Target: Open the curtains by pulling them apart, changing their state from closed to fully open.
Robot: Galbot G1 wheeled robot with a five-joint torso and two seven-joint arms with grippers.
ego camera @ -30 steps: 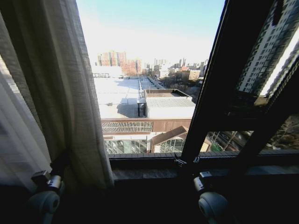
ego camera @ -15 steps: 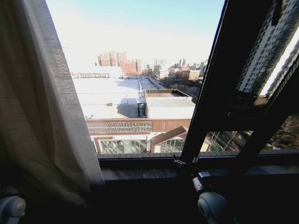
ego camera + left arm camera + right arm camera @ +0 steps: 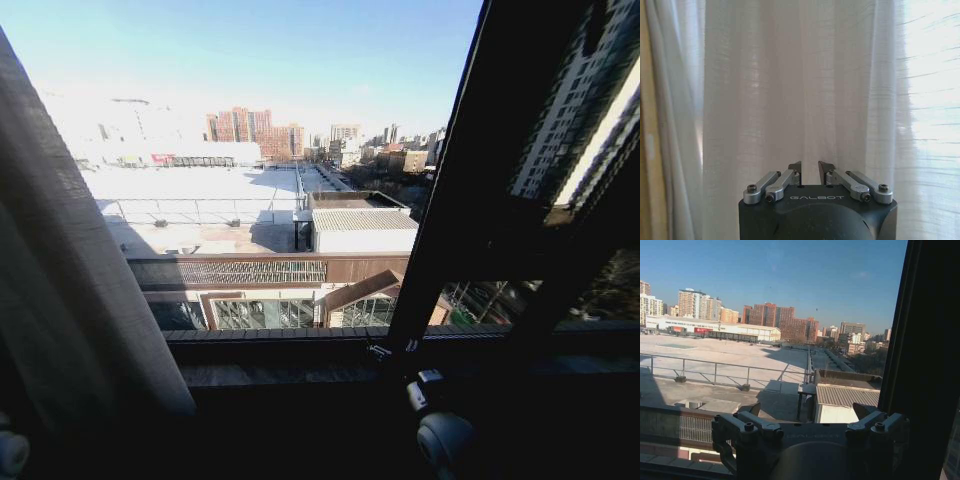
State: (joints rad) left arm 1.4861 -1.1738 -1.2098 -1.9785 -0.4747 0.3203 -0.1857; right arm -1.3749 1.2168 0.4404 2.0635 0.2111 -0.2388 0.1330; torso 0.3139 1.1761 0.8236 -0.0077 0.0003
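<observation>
One sheer white panel of the curtains (image 3: 70,300) hangs bunched at the far left of the head view, leaving the window glass bare beside it. In the left wrist view its pleated fabric (image 3: 790,90) hangs right in front of my left gripper (image 3: 810,169), whose fingertips (image 3: 795,167) stand nearly together with nothing between them. My left arm (image 3: 8,450) sits at the bottom left corner. My right gripper (image 3: 809,412) is open low by the window, facing the glass with nothing between its fingers. My right arm (image 3: 440,435) stands below the sill.
A dark window frame bar (image 3: 470,200) slants across the right side, just above my right arm. The window sill (image 3: 300,372) runs along the bottom of the glass. City rooftops lie outside.
The curtain panel has slid well to the left with my left arm, uncovering more glass. My left arm now sits at the picture's edge. My right arm has barely moved.
</observation>
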